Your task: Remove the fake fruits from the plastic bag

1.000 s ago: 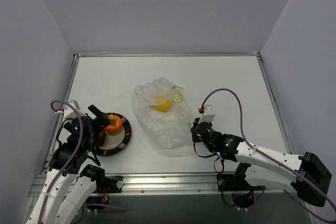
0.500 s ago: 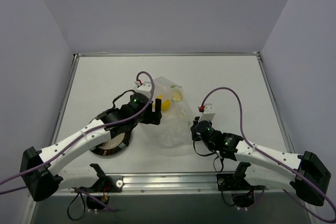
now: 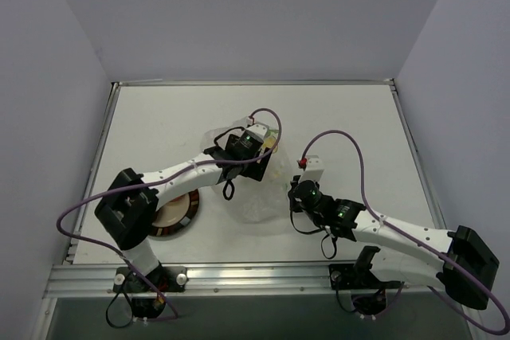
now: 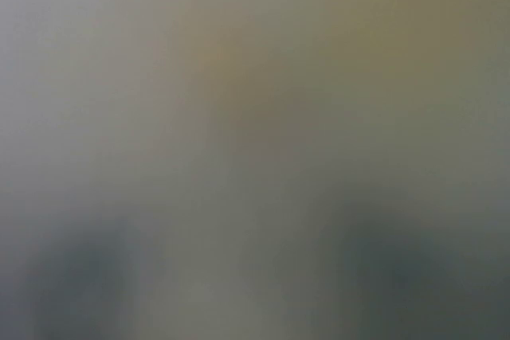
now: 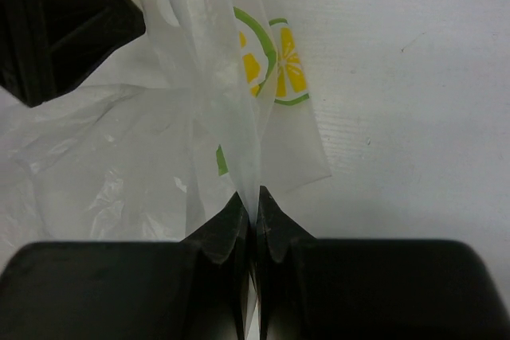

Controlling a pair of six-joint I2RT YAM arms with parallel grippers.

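From above, the left arm rises from its base at the near left corner of the white worktop (image 3: 159, 125), folds at the elbow and stretches right. Its left gripper (image 3: 253, 163) is tipped down onto the large clear wrinkled plastic bag (image 3: 259, 197), which lies about mid-worktop; whether its fingers are apart or together cannot be told here. The round black-rimmed plate (image 3: 169, 232) sits near the near left edge, partly under that arm, and nothing can be made out on it. The right arm runs in low from the near right, and the right gripper (image 3: 296, 193) meets the bag's right edge. The fake fruits are mostly hidden under the left arm. The left wrist view is a blur of grey with a yellowish haze at upper right, nothing legible. In the right wrist view, the right gripper (image 5: 255, 209) has its black fingertips (image 5: 227, 232) pressed together on a pleat of the bag (image 5: 119, 157), drawn taut. Printed yellow-and-green lemon-slice marks (image 5: 275, 65) show on the film, and a black block (image 5: 56, 29) fills the upper left.
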